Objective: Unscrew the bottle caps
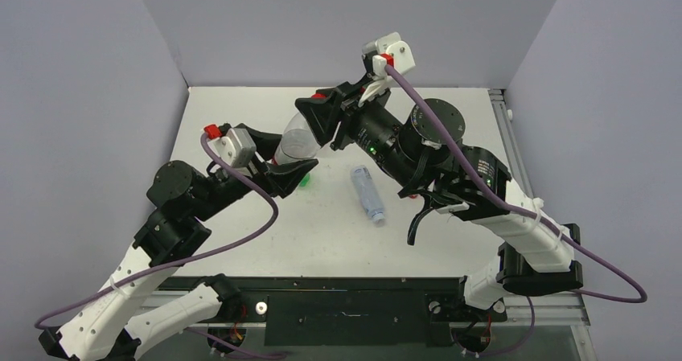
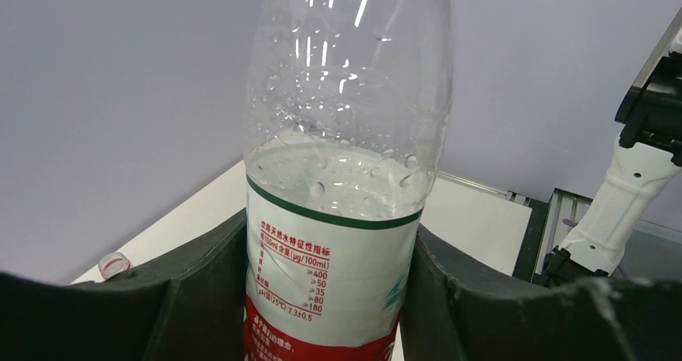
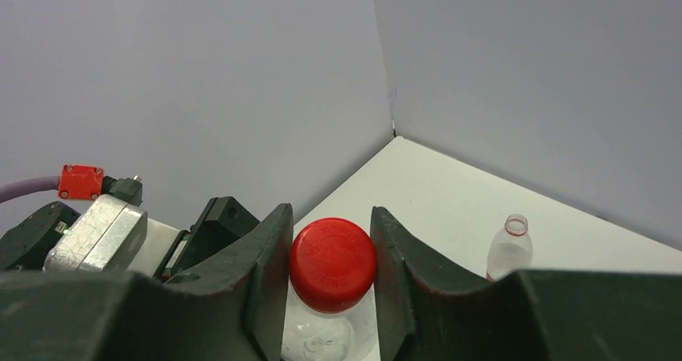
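Lilac-grey walls (image 1: 322, 23) close in a white surface (image 1: 450, 120), and above its middle our two arms meet over one bottle (image 2: 338, 176). We hold it off the surface, tilted, with the left hand (image 1: 289, 170) clamped around its labelled body, one finger on each side. The right hand (image 1: 320, 118) sits at the neck, its two fingers pressed against opposite sides of the red cap (image 3: 333, 263). We judge this to be the unscrewing step for this bottle, with the cap still seated. Next, the right wrist should turn about the bottle's axis while the left grip stays firm; probably several turns with regrips are needed. This bottle is clear, roughly half full of water, with droplets inside its upper wall and a green band topping a white and red printed label. Another, pale bottle (image 1: 367, 194) lies on its side on the surface, and a capless one (image 3: 510, 252) stands farther back. The cap is glossy and round.
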### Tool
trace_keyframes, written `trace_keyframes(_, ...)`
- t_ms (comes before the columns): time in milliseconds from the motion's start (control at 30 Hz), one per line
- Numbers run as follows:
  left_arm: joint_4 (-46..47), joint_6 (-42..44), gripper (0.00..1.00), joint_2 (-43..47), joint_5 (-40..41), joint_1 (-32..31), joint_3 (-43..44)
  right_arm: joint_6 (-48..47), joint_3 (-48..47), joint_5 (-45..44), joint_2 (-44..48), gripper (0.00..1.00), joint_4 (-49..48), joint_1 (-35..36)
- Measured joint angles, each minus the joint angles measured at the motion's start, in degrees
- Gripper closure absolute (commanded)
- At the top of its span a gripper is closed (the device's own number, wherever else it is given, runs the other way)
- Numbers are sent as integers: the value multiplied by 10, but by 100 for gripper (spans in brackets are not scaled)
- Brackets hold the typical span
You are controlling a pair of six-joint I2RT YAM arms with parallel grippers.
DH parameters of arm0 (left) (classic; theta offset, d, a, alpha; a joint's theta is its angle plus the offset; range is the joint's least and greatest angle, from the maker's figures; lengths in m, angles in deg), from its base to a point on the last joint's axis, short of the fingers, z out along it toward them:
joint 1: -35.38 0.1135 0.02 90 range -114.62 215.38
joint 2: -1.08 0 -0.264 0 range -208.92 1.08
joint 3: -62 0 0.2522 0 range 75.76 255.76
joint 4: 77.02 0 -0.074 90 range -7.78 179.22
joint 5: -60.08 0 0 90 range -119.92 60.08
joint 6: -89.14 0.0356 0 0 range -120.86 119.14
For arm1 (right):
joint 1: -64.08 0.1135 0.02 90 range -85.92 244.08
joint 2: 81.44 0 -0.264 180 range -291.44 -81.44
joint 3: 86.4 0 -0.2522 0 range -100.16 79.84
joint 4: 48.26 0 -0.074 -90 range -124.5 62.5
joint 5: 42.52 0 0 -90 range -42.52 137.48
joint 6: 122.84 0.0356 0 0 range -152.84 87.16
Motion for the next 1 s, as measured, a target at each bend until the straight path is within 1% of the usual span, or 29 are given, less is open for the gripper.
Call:
trace_keyframes(67,1,1,82,-1,2,0,-1,8,0,4,0,89,-1,0)
trace_keyframes(100,3,1,82,-1,2,-1,-1,11,0,6,0,91,-4,0)
trace_keyframes(133,4,1,82,-1,2,-1,-1,9,0,8,0,95,-6,0)
trace_keyframes(200,4,0,82,0,2,-1,-1,7,0,13,0,100,-8,0)
trace_keyframes(300,6,-5,82,0,-2,-1,-1,3,0,33,1,100,-9,-4)
trace_keyframes(367,9,-16,82,0,-10,0,-1,-1,3,67,4,100,-13,-14)
trace_keyframes(400,12,-24,83,0,-18,0,-1,-1,3,93,6,100,-14,-24)
trace_keyframes(500,26,-62,83,-3,-53,0,1,7,9,207,18,100,-17,-61)
trace_keyframes(633,37,-141,85,-20,-136,2,30,23,21,378,39,100,-41,-106)
trace_keyframes(733,44,-188,86,-33,-202,2,57,31,16,477,47,100,-61,-118)
trace_keyframes(767,46,-200,86,-35,-221,1,63,32,13,496,47,100,-64,-118)
trace_keyframes(800,47,-207,86,-36,-235,1,67,33,9,516,47,94,-66,-118)
trace_keyframes(833,47,-214,86,-36,-247,0,71,33,6,534,47,69,-67,-118)
trace_keyframes(867,47,-217,86,-37,-256,0,72,33,5,540,47,53,-67,-118)
trace_keyframes(900,46,-218,86,-37,-259,0,72,33,4,539,47,30,-65,-117)
trace_keyframes(933,45,-217,84,-37,-259,0,72,34,4,524,48,25,-62,-114)
trace_keyframes(967,44,-212,84,-37,-258,1,72,30,5,490,49,22,-56,-107)
trace_keyframes(1000,43,-203,84,-36,-255,0,72,27,7,445,50,21,-53,-100)
